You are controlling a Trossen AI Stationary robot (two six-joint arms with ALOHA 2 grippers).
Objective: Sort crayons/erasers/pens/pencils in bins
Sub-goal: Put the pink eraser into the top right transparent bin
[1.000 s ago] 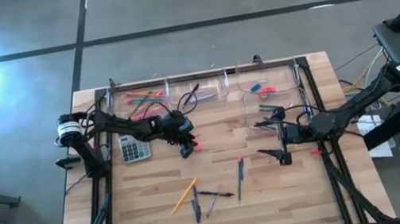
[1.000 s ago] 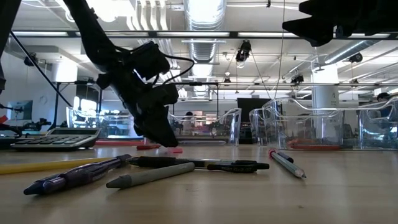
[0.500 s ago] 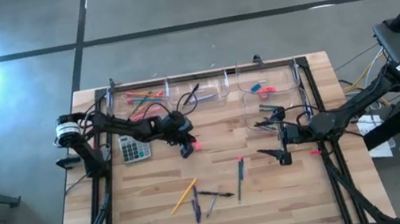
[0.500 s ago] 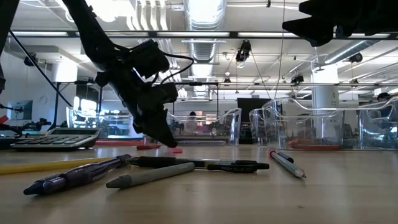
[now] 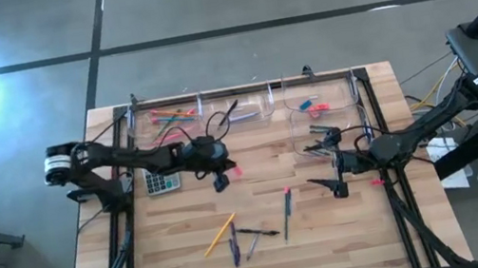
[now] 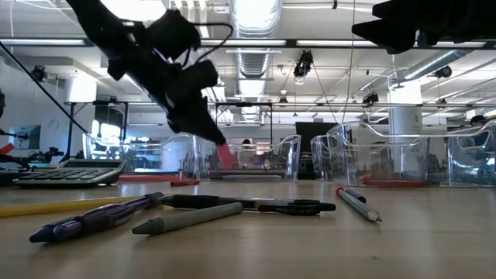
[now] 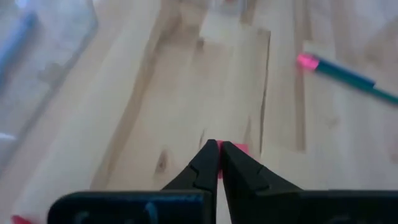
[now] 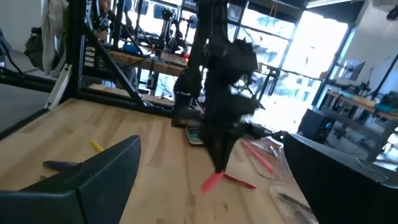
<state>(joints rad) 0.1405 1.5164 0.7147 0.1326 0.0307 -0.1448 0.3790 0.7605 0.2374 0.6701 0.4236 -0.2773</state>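
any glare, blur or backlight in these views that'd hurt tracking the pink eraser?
High view: strong glare blows out the floor at upper left, but the table is evenly lit. Low view: ceiling lights backlight the left gripper into a silhouette; the pink eraser at its tip is soft. Left wrist view: everything blurred, eraser mostly hidden by the shut jaws. Right wrist view: bright windows, eraser motion-blurred.

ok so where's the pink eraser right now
In the high view the pink eraser is left of centre, pinched by the left gripper, lifted off the table beside the calculator.
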